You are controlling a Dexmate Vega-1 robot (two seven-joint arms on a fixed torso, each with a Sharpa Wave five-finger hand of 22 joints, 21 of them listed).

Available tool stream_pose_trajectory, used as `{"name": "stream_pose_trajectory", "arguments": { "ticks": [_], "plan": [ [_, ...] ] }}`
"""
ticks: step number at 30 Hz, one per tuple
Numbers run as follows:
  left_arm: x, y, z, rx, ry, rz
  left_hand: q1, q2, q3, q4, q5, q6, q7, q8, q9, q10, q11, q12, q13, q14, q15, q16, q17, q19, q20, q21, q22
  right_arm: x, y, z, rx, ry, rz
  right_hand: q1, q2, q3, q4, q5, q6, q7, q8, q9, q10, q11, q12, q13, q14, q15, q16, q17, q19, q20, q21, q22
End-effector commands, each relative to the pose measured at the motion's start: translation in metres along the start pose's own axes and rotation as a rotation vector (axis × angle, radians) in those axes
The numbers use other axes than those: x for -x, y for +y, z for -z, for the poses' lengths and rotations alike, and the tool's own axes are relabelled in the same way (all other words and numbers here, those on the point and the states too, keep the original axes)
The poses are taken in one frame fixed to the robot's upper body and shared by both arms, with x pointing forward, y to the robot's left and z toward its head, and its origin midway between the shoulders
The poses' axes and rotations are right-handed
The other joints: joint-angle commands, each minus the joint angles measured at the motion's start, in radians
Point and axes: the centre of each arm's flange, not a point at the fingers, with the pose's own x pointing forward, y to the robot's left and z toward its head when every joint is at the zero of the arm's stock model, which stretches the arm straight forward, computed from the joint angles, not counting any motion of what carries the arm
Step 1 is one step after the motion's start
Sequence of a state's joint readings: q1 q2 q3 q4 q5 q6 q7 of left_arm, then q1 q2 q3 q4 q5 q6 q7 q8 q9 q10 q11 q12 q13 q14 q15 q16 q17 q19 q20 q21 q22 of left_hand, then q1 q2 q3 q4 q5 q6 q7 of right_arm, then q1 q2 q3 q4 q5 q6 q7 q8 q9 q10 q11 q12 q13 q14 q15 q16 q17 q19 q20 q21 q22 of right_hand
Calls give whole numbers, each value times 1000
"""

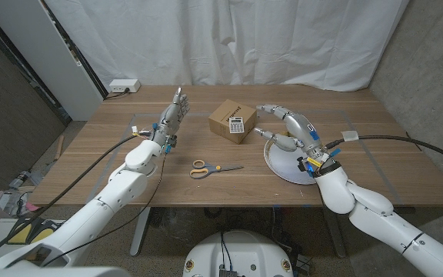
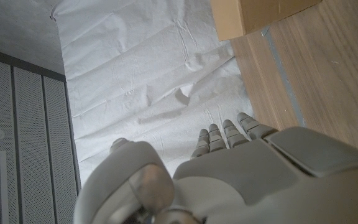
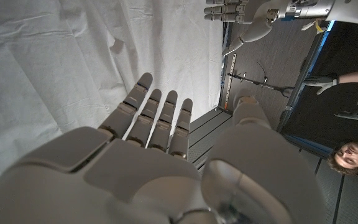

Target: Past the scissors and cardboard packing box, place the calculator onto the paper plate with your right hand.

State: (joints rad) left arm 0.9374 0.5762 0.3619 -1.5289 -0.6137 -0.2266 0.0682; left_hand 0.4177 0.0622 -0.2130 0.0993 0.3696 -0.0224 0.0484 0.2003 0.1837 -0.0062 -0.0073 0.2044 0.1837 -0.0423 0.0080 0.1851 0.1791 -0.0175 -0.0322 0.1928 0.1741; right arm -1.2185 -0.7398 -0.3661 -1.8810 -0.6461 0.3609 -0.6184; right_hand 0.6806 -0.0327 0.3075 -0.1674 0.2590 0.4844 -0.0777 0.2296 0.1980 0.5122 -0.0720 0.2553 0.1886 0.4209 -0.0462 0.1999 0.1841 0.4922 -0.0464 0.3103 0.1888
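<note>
A wooden table point(image 1: 114, 165) with a plank-grain top carries 4 things directly. A cardboard packing box point(image 1: 232, 119) stands near the middle toward the far side, orange-handled scissors point(image 1: 214, 168) lie nearer the front edge with blades pointing to the robot's right, and a paper plate point(image 1: 278, 163) sits to the right of both, well apart from the scissors. A white power strip point(image 1: 124, 86) rests at the far left corner, its cable running off the edge.
</note>
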Motion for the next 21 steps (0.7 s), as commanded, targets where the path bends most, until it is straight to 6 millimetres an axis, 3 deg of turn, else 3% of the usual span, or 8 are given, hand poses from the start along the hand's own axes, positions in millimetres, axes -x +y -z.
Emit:
{"name": "stream_pose_trajectory", "arguments": {
  "ticks": [1, 9, 21],
  "plan": [
    [11, 7, -6, 13, 4, 12, 8, 10, -6, 0, -1, 0, 0, -1, 2, 4, -3, -2, 3, -3, 0, 1, 2, -8, -22, 2, 4, 6, 16, -6, 146, 7, 15, 17, -4, 3, 5, 7, -3, -15, -5, 3, 2, -13, 3, 5, 13, -84, -1, 5, 11, -89, -4, 1],
    [21, 17, -3, 5, 39, 27, 8, 10, -7, 0, -1, 0, 0, -2, 2, 2, -2, -3, 3, -3, 1, 1, 2, -8, -22, 3, 4, 7, 35, -10, 209, 13, 2, 29, -2, 6, 5, 11, -10, -25, -9, 4, 9, -25, 4, 6, 23, -92, 1, 5, 17, -96, -4, 2],
    [22, 25, -5, -5, 37, 49, 9, 12, -10, 1, -2, 0, -1, -2, 2, 4, 0, -2, 3, -4, 0, 1, 2, -8, -22, 3, 4, 7, 41, -12, 266, -1, -27, 90, -6, 22, -8, 25, 5, -40, -6, 5, 31, -43, 9, 5, 35, -109, -1, 2, 29, -105, -5, 2]
  ]
}}
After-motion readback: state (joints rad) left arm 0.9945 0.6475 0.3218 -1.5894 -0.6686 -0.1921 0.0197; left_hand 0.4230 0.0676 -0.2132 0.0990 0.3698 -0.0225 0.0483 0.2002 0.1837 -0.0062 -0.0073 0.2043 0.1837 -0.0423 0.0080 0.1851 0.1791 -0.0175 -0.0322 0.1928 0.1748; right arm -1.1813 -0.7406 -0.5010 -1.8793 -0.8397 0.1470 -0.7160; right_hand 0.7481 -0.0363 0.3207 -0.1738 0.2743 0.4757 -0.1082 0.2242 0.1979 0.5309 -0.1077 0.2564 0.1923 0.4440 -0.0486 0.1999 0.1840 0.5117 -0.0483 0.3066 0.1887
